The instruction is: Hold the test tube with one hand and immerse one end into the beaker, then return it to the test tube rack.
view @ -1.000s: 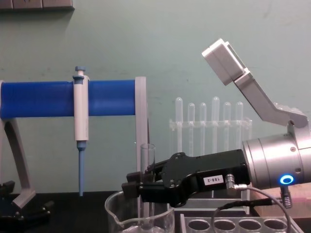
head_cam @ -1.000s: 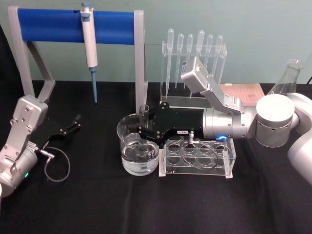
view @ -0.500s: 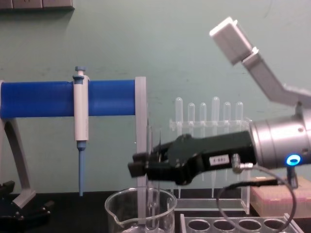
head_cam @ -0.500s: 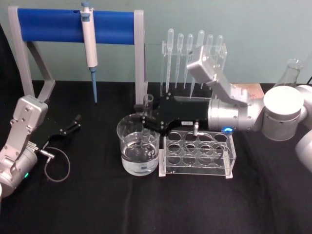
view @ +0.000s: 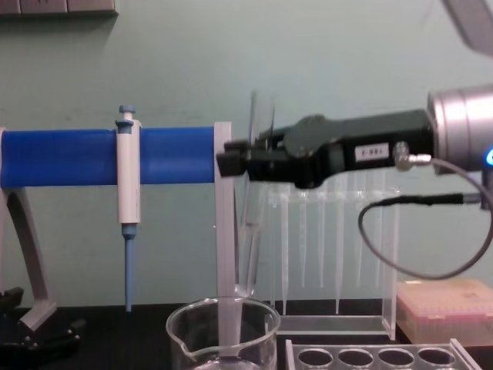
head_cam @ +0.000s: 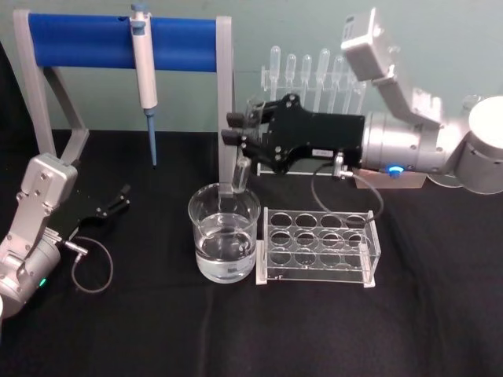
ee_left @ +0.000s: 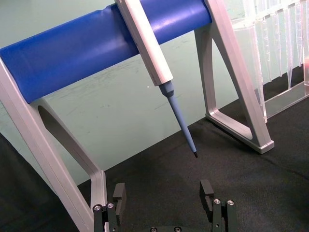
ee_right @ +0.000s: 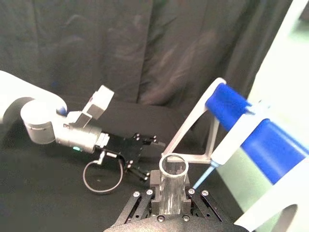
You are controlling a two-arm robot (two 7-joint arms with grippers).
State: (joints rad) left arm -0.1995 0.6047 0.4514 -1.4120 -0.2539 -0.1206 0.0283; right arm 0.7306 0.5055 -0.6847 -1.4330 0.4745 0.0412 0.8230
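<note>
The test tube [head_cam: 242, 161] hangs upright over the beaker [head_cam: 224, 232], its round bottom at about the level of the rim, its upper part clamped between the fingers of the right gripper [head_cam: 240, 132], which reaches in from the right above the table. The left gripper [head_cam: 119, 196] rests parked at the left with its fingers spread apart. A black cloth [head_cam: 157, 314] covers the table, bearing a clear tube rack [head_cam: 318, 247] just beside the beaker and a blue-barred stand [head_cam: 118, 39] with a pipettor [head_cam: 144, 75] before a pale green wall [view: 308, 62].
</note>
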